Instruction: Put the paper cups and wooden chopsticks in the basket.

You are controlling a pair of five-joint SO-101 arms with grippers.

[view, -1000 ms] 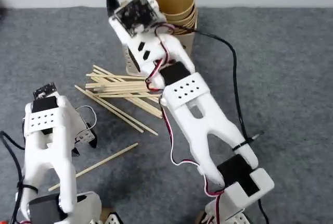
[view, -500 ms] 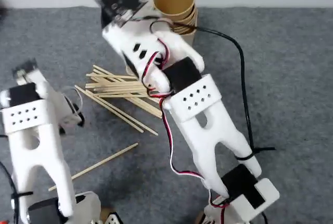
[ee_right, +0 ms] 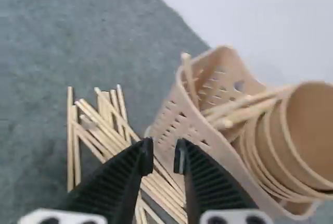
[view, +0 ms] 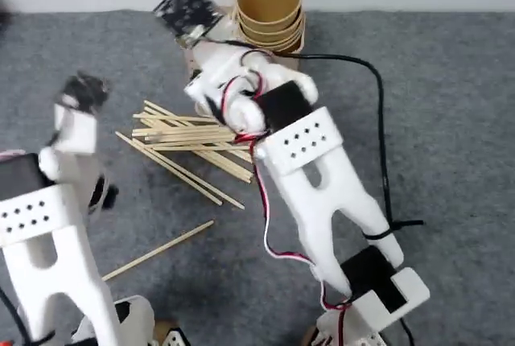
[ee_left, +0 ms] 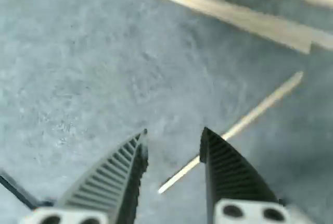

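Note:
A stack of paper cups [view: 269, 4] stands in the tan basket [view: 294, 52] at the table's far edge. In the right wrist view the cups [ee_right: 296, 130] share the basket [ee_right: 203, 99] with a few chopsticks [ee_right: 239, 112]. My right gripper [ee_right: 164, 148] hovers over the basket's near wall, its fingers a narrow gap apart and holding nothing. A pile of wooden chopsticks [view: 189, 141] lies on the grey mat beside the basket. One lone chopstick [view: 161, 249] lies nearer the front. My left gripper [ee_left: 174, 135] hangs open above that lone chopstick [ee_left: 244, 122].
The grey mat [view: 434, 121] covers the table, with free room on its right side. A black cable [view: 374, 105] runs along the right arm [view: 306, 145]. A white wall borders the mat behind the basket.
The left arm has risen and swung left, away from the pile. The right wrist has tipped back and down at the basket, and its fingers, already near each other, have drawn a little closer.

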